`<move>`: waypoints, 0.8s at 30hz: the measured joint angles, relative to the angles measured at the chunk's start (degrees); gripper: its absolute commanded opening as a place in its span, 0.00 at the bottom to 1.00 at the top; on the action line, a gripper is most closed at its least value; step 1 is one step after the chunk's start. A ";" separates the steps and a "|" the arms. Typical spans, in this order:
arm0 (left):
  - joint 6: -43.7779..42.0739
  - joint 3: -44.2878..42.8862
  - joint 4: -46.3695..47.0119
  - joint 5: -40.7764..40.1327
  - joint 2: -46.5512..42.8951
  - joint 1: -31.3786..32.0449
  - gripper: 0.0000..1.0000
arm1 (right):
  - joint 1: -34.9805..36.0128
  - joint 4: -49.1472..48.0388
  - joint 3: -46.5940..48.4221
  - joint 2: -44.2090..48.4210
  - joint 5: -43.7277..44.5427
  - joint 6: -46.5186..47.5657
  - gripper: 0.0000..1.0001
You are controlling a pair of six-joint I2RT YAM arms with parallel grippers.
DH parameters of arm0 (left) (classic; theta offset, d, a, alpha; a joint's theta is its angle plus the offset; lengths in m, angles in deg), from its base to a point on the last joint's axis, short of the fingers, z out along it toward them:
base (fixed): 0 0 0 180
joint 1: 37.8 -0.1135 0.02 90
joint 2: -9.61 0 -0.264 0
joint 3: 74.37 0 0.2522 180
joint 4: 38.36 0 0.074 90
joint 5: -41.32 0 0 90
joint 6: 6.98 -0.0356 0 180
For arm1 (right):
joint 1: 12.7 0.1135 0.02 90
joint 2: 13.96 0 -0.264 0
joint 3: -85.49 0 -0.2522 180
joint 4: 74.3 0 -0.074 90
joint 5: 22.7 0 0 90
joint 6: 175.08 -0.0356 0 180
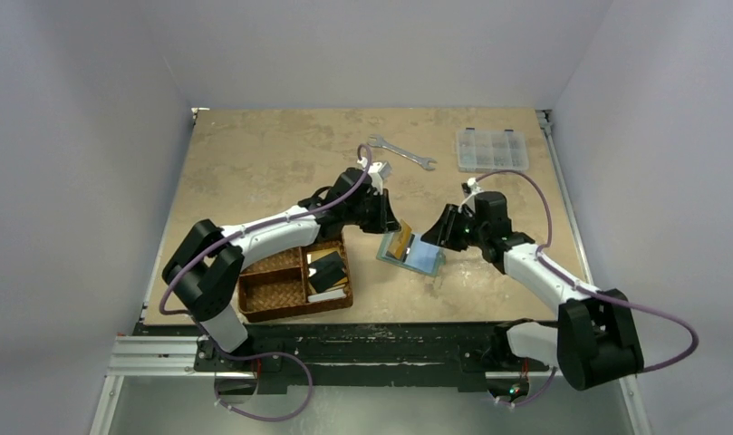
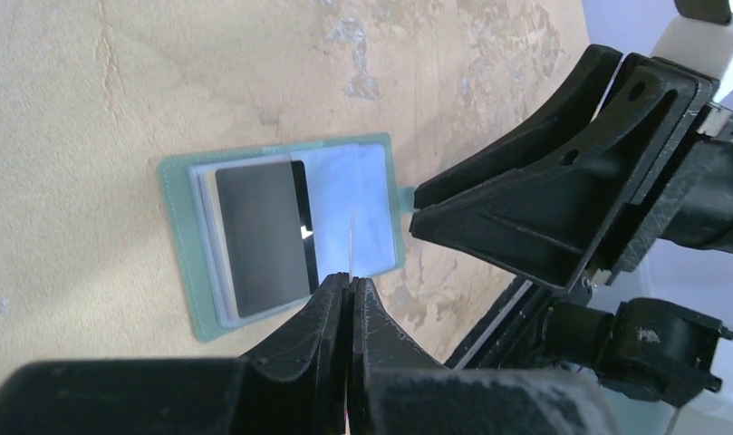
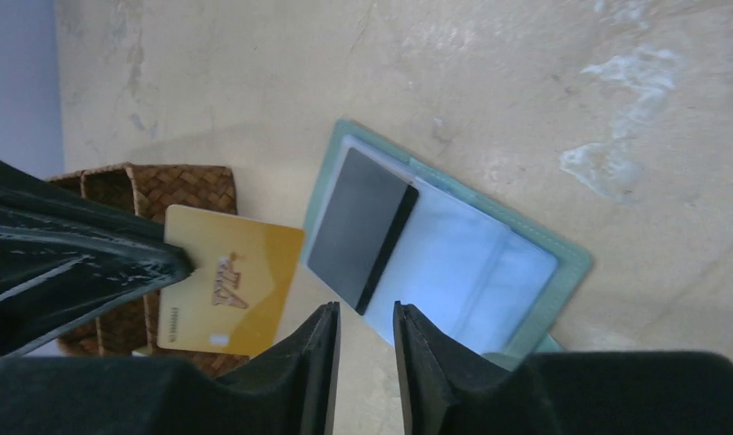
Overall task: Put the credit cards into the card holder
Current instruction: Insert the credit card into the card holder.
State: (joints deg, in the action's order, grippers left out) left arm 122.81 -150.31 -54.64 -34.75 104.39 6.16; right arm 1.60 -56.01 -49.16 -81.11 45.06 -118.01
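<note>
The card holder [image 1: 419, 255] lies open on the table, its blue-grey pockets facing up [image 2: 362, 204] [image 3: 471, 263]. A black credit card [image 2: 258, 237] [image 3: 358, 227] sits in its left side. My left gripper [image 2: 352, 281] [image 1: 391, 227] is shut on an orange-yellow credit card [image 3: 226, 281] [image 1: 400, 243], which hangs over the holder's edge and shows edge-on [image 2: 352, 245] in the left wrist view. My right gripper [image 3: 364, 313] [image 1: 441, 236] hovers at the holder's other side, jaws apart with nothing between them.
A brown woven basket [image 1: 276, 290] at the front left holds a black card [image 1: 326, 268] and a white one [image 1: 332, 292]. A wrench [image 1: 400, 152] and a clear compartment box [image 1: 492, 149] lie at the back.
</note>
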 measured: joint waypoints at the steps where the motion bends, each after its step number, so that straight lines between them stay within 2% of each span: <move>1: 0.00 -0.46 0.15 -0.37 0.74 0.00 0.00 | 0.24 -0.96 0.68 -1.42 -1.09 -0.15 0.31; 4: 0.00 -1.44 0.31 -1.36 2.75 0.00 0.00 | 1.84 -3.37 1.57 -6.29 -2.89 -0.55 0.24; 7: -0.02 -3.06 0.76 -2.21 5.97 0.00 0.00 | 3.21 -5.01 1.81 -12.35 -3.91 -0.50 0.09; 9: 0.00 -3.30 1.22 -2.64 7.82 0.00 0.00 | 3.39 -5.14 1.64 -15.10 -3.67 -0.72 0.04; 13: -0.11 -3.23 1.14 -4.35 10.47 0.00 0.00 | 3.26 -5.05 -0.55 -15.19 -0.20 -2.60 0.05; 20: -0.37 -2.54 2.08 -6.29 11.47 -0.02 0.00 | 3.30 0.07 -6.78 -2.89 8.39 -4.70 0.09; 21: -0.39 -2.38 2.21 -6.49 11.47 -0.02 0.00 | 3.30 1.36 -6.78 -1.84 9.57 -4.76 0.11; 24: -0.52 -2.27 2.43 -6.75 11.47 -0.02 0.00 | 3.89 4.48 -6.23 0.37 12.00 -4.52 0.29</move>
State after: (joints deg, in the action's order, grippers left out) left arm 122.29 -152.58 -52.22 -41.50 115.86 6.14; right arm 5.49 -51.53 -55.39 -80.74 57.06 -122.53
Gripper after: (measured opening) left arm 0.025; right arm 0.167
